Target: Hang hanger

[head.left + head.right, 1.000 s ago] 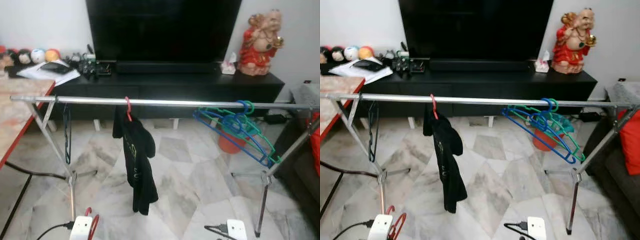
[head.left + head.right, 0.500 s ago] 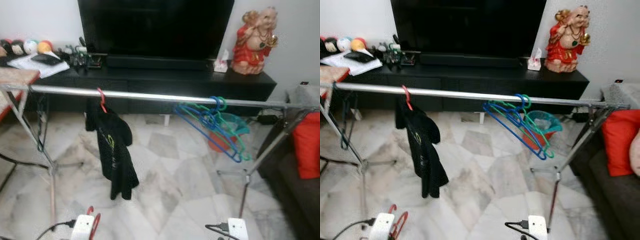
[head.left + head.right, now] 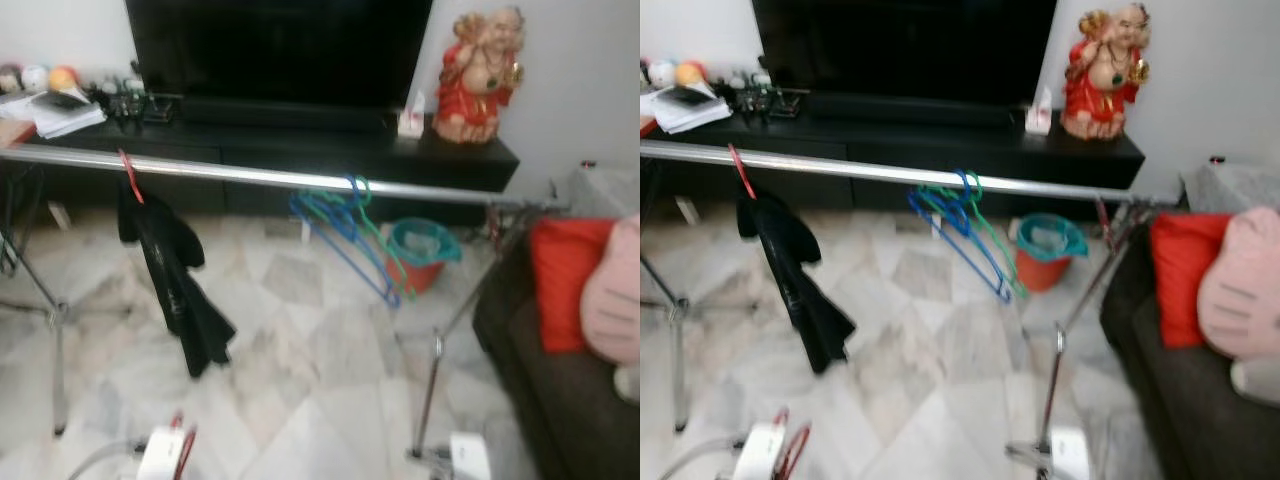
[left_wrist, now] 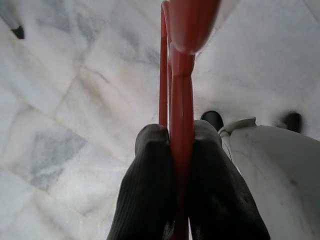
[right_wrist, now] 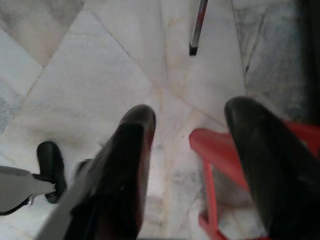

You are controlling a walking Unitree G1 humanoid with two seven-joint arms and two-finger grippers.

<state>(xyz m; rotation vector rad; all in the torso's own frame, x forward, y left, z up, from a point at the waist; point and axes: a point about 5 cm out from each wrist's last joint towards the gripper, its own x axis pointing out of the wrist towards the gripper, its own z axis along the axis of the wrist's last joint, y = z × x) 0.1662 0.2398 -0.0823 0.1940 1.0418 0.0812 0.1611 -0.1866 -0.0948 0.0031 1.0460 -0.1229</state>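
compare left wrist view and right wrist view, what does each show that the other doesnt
Left wrist view: the left pincer shut on a red hanger, its two black fingers pressed against the plastic from both sides, and a white part of the robot beside them.

Right wrist view: the right pincer open, with bare tile in the gap between its fingers, the foot of a metal rack leg, and a red plastic piece low beside one finger, not gripped.

Both: the grey-veined marble floor below, and red plastic near the fingers.
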